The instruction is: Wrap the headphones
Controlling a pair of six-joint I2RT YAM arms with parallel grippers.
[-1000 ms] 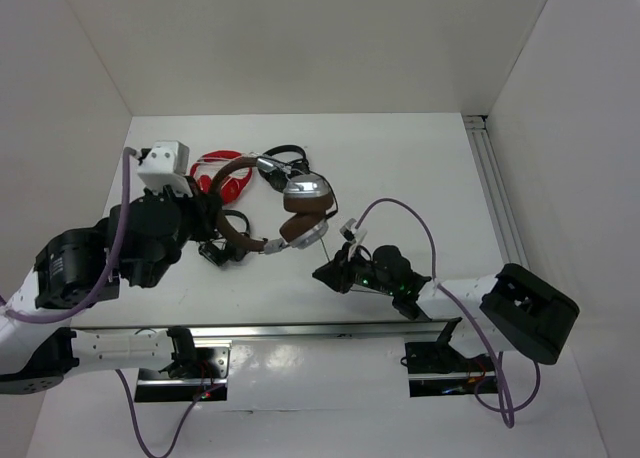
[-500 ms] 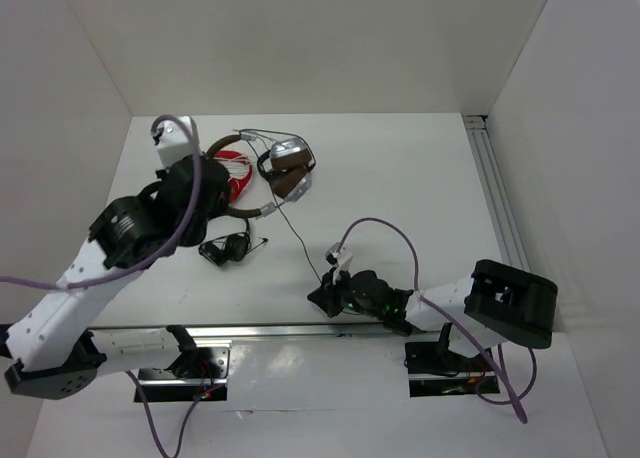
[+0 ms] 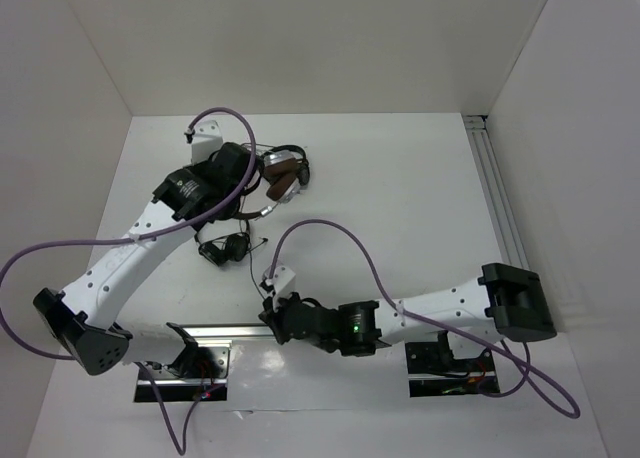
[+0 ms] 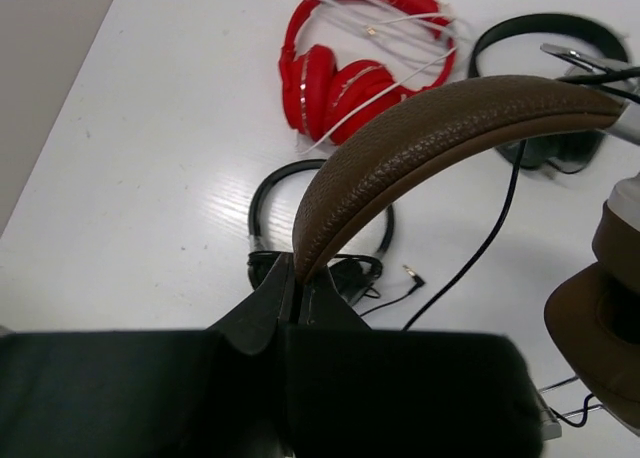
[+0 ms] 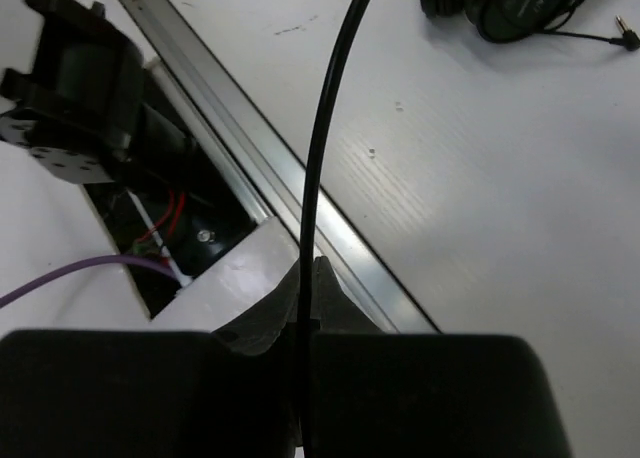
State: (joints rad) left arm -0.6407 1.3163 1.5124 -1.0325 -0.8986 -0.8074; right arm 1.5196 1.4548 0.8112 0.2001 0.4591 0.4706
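1. Item under task: over-ear headphones [image 4: 455, 128] with a grained dark brown headband, silver metal fittings and brown padded earcups. They are at the rear of the white table [image 3: 400, 198], left of centre.
2. The headband arcs from lower left to upper right across the left wrist view. Its upper end meets a silver hinge, and one brown cushioned earcup [image 4: 600, 318] hangs at the right edge below a pale silver shell.
3. Left gripper [image 4: 298, 278]: fingers are closed tight on the middle of the headband, holding it clear of the tabletop. Whether the earcups touch the table cannot be told.
4. A thin black cable [image 5: 325, 128] runs in a straight, slightly bowed line up from the right fingers and out of the top of the right wrist view.
5. Right gripper [image 5: 308, 278]: jaws are almost together, pinching the cable between them. It sits at the near edge of the table beside the silver metal rail [image 3: 232, 327], well apart from the headphones.
6. Other items on the table:
   - Red headphones with white cord [image 4: 330, 83] lie beyond the headband.
   - Small black headphones with a thin band [image 3: 228, 248] lie between the two grippers, with a gold-tipped jack plug [image 4: 412, 274] just beside them.
   - A second black headband [image 4: 540, 19] lies at the rear
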